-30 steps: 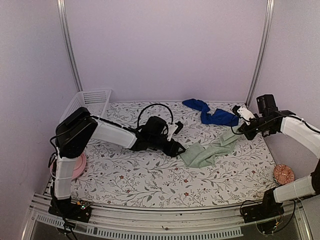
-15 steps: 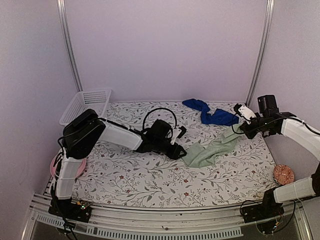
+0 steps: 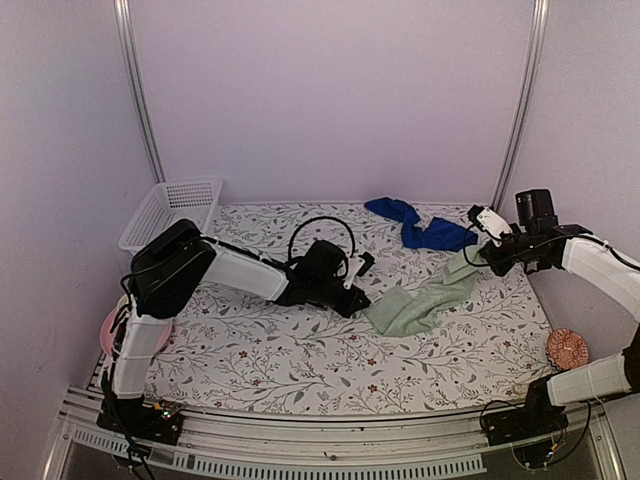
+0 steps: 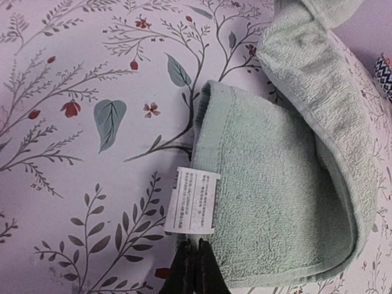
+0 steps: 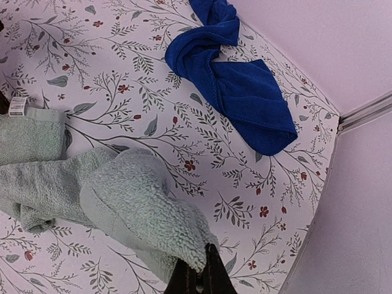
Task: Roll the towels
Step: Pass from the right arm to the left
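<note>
The left gripper, wide a second ago, has reached the sage-green towel and clenched on its near hem, just below the white care label. The right gripper stays pinched on the towel's far end, holding it raised off the floral worktop. With both ends held, the towel looks ready to be pulled flat for rolling. The royal-blue towel lies crumpled at the back of the worktop, well apart. The left pinch is cut off at the wrist view's lower edge, so how much cloth it holds is unclear. The label's print is unreadable.
</note>
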Controlling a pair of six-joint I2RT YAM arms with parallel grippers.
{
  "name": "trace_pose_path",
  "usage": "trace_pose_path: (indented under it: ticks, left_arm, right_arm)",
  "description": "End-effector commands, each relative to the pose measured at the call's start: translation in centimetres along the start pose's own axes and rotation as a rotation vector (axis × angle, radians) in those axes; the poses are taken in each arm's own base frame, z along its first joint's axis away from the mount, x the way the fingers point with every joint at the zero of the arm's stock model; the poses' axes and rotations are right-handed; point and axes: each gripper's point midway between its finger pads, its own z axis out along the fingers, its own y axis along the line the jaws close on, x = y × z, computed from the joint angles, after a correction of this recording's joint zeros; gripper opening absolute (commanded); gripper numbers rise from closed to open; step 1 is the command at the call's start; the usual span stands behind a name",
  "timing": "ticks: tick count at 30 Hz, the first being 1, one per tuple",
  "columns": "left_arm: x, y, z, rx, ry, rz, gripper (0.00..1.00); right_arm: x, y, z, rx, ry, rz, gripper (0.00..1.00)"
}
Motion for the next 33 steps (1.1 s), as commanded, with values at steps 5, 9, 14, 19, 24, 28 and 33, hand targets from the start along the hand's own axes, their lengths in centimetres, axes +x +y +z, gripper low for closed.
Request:
trace_pose_path:
  ticks: [5, 9, 14, 19, 24, 28, 33]
  left_arm:
    - [-5.6, -1.7, -4.2, -0.025, -0.17, 0.029, 0.0]
    - [-9.0, -1.8, -7.6, -0.068, -0.285, 0.043, 0.0]
    - [-12.5, -1.2, -13.1, -0.137, -0.422, 0.027, 0.0]
    - [-13.2, 1.2, -18.7, -0.269, -0.528, -0.03, 0.0]
    - [-13.2, 2.7, -25.6, -0.404, -0.658, -0.057, 0.0]
    - [-12.6, 2.8, -29.0, -0.459, -0.69, -0.068, 0.0]
    - [-11.1, 2.6, -31.7, -0.468, -0.736, -0.082, 0.0]
  right_arm:
    - [-1.2, -1.5, -0.4, 0.067, -0.052, 0.03, 0.03]
    - [-2.7, -1.7, -1.4, 0.075, -0.127, 0.038, 0.03]
    - [-5.9, 0.1, -4.7, -0.014, -0.306, 0.001, 0.03]
    - [-7.6, 4.0, -8.6, -0.166, -0.496, -0.106, 0.05]
    - [-7.2, 7.6, -10.3, -0.239, -0.584, -0.26, 0.16]
    - [-6.1, 8.1, -8.6, -0.221, -0.518, -0.321, 0.37]
    - [-5.3, 7.7, -6.7, -0.192, -0.438, -0.337, 0.75]
